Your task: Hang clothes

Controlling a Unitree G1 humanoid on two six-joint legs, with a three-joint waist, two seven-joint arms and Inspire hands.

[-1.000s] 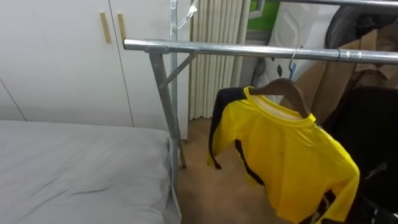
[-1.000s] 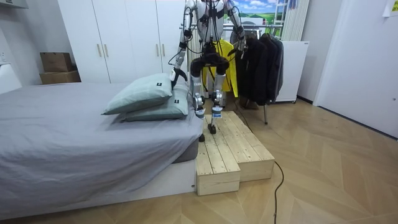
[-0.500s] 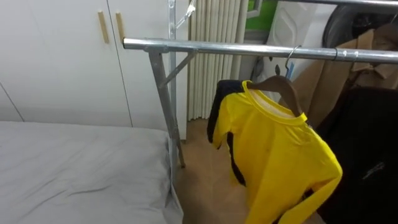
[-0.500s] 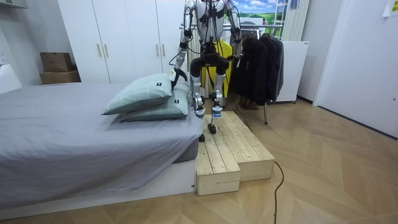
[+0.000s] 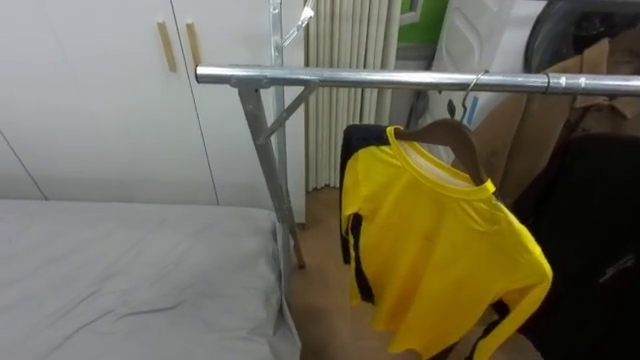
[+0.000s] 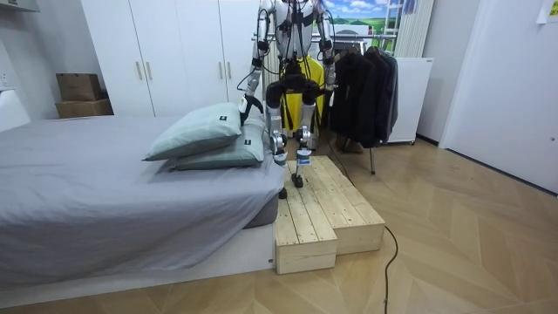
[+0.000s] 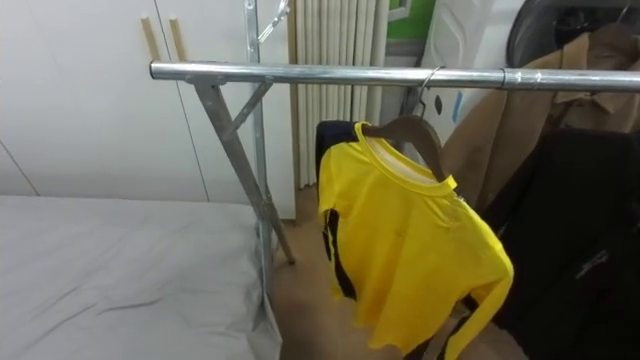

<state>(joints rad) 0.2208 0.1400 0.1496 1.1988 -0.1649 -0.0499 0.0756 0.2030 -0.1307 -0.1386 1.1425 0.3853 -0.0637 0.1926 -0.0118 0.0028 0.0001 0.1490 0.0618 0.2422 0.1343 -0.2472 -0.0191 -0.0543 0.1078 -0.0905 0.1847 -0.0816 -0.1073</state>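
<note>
Shirt (image 5: 440,250) swung back, hung free by its hanger (image 5: 447,136) on the rail (image 5: 330,76), so you'd hung it; left hand (image 6: 245,105), right hand (image 6: 330,59) fingers unreadable.

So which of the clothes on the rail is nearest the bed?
The yellow shirt on the wooden hanger; the brown coat and black coat hang further right.
</note>
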